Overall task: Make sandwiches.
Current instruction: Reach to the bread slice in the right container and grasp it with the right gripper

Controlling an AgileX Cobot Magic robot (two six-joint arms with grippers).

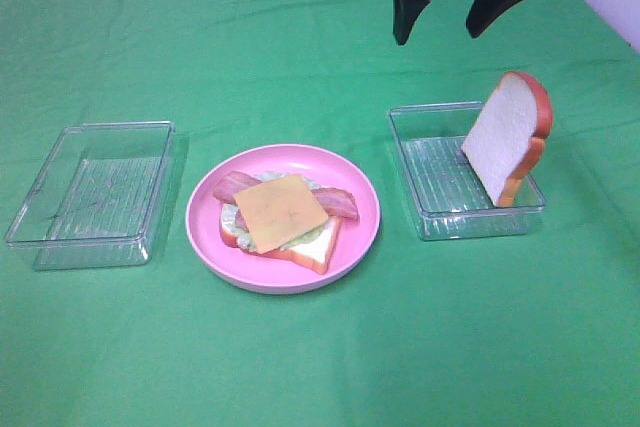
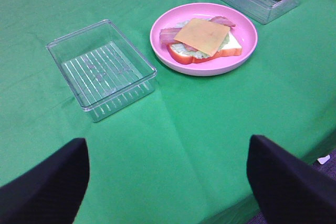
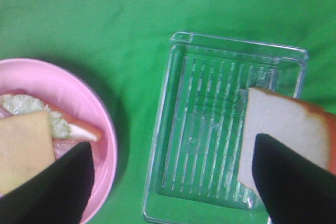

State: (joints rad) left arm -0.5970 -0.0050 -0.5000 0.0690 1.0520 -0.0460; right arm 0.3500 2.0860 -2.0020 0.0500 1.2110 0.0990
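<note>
- Exterior high view: nearest the camera, bare green cloth [image 1: 320,367] is seen, and just beyond it the pink plate [image 1: 205,237] with the open sandwich stack [image 1: 285,212] — bottom bread, lettuce, bacon, cheese on top.
- To the left an empty clear tray [image 1: 60,237] is seen; to the right a second clear tray [image 1: 420,207], where the last bread slice [image 1: 500,137] is propped upright against the far right wall.
- The right gripper [image 1: 448,17] hangs at the far side, above and behind that tray, fingers spread wide, nothing pinched.
- Left wrist view: the left gripper [image 2: 168,182] is parked over the near cloth, fingers spread, nothing between them; plate, stack and left tray are seen well apart from it.
- Right wrist view: the spread dark fingers [image 3: 291,177] frame the right tray [image 3: 157,171]; the slice [image 3: 278,129] shows beside one finger, the plate rim [image 3: 107,145] beside the other.
- Judged step: the top slice is to be picked up. The slice would best be straddled across its thin faces, gripped near the upper crust, and lifted straight up so the tray wall is not dragged.
- It should then be laid flat and squared over the cheese; a skewed release could slide the cheese off.
</note>
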